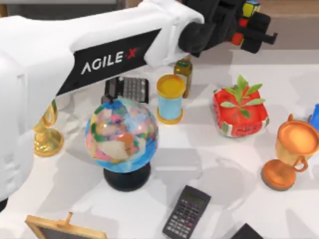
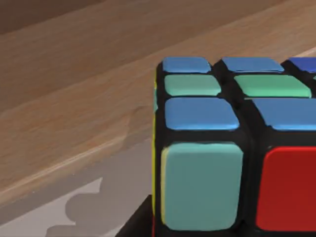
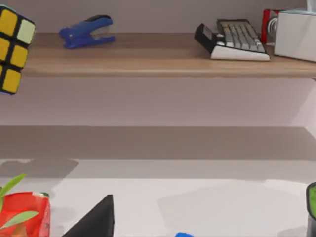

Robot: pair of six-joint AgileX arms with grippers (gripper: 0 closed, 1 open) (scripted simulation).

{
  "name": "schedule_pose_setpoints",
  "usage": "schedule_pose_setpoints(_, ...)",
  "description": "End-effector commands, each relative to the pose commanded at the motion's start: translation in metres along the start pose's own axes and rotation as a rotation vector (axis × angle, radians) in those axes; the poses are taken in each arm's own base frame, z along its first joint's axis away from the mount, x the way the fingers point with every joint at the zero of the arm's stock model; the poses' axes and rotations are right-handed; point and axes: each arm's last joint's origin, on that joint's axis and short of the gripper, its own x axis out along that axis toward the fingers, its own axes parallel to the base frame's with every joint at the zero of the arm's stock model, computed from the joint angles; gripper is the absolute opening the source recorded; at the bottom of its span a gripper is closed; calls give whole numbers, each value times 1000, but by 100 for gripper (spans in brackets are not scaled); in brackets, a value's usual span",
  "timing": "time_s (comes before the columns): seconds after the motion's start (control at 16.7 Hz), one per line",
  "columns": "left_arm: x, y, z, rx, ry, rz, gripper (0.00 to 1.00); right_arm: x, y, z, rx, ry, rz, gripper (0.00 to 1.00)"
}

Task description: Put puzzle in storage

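The puzzle is a small black-framed cube with coloured tiles. My left gripper is shut on it at the table's back edge, right of centre, with the arm stretched across from the left. In the left wrist view the puzzle shows blue, green, teal and red tiles close up, hanging just off the wooden shelf. In the right wrist view the puzzle shows yellow tiles, level with the left end of the shelf board.
On the table stand a globe, a yellow-topped spool, an olive bottle, a red planter, a bronze trophy, a gold trophy and two calculators. The shelf holds a blue stapler, a keyed machine and a white box.
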Motion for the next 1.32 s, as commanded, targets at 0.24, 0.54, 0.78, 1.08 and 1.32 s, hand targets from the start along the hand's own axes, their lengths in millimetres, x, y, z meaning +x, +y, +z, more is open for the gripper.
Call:
schedule_pose_setpoints(0.24, -29, 41, 7, 19, 349, -68, 0, 0, 0, 0, 0, 0, 0, 100)
schedule_pose_setpoints(0.54, -60, 129, 13, -52, 694, -49, 0, 0, 0, 0, 0, 0, 0, 100)
schedule_pose_setpoints(0.78, -91, 217, 21, -153, 805, 30, 0, 0, 0, 0, 0, 0, 0, 100)
schedule_pose_setpoints(1.08, -141, 325, 21, -264, 807, 194, 0, 0, 0, 0, 0, 0, 0, 100)
schedule_pose_setpoints(1.32, -154, 401, -12, -344, 847, 292, 0, 0, 0, 0, 0, 0, 0, 100)
